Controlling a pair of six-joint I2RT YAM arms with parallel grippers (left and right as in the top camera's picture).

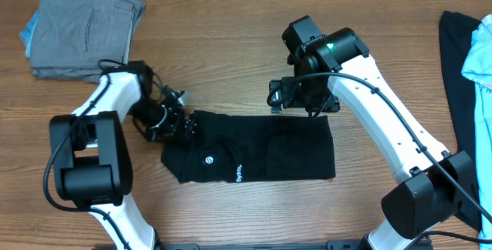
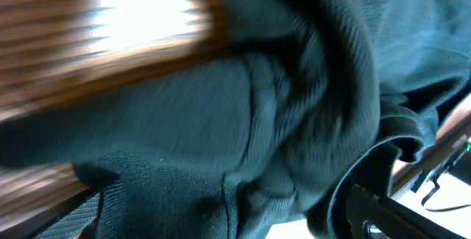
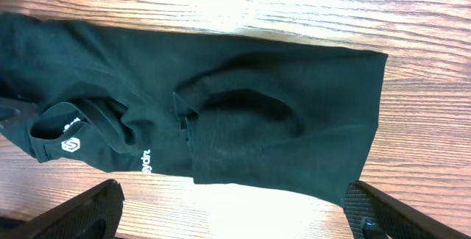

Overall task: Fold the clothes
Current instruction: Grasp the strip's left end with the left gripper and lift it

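The black short-sleeved shirt (image 1: 261,154) lies on the wooden table as a folded strip, with its round white logo (image 1: 211,159) and white lettering (image 1: 238,176) facing up near the left end. My left gripper (image 1: 174,124) is at the shirt's bunched left end. In the blurred left wrist view the dark fabric (image 2: 243,121) fills the frame between the spread fingers. My right gripper (image 1: 288,96) is open and empty, well above the shirt's far edge. The right wrist view shows the shirt (image 3: 243,114) beyond the spread fingers (image 3: 232,213).
A folded grey garment (image 1: 84,23) lies at the far left corner, with a light blue edge (image 1: 29,31) under it. At the right edge lie a black garment (image 1: 455,88) and a light blue one (image 1: 480,58).
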